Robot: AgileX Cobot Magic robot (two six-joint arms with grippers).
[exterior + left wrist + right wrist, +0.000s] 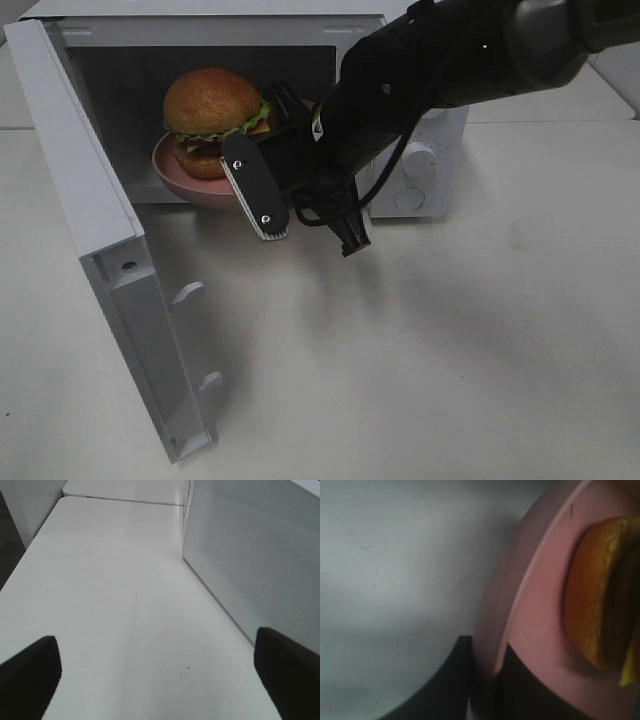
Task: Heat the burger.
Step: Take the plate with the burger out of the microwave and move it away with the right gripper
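Observation:
The burger (pixel 213 112), with a golden bun and green lettuce, sits on a round pink plate (pixel 178 178) in the open cavity of the white microwave (pixel 412 180). From the right, my right gripper (pixel 247 168) reaches into the opening and is shut on the plate's near rim. The right wrist view shows its two dark fingers (pixel 457 680) pinching the pink plate (pixel 540 605) edge, with the burger (pixel 597 595) just beyond. My left gripper (pixel 155 667) is open over bare table, out of the high view.
The microwave door (pixel 95 230) stands swung wide open to the left. Its perforated outer face (pixel 250 555) is beside my left gripper. White table (pixel 450 350) surrounds the microwave.

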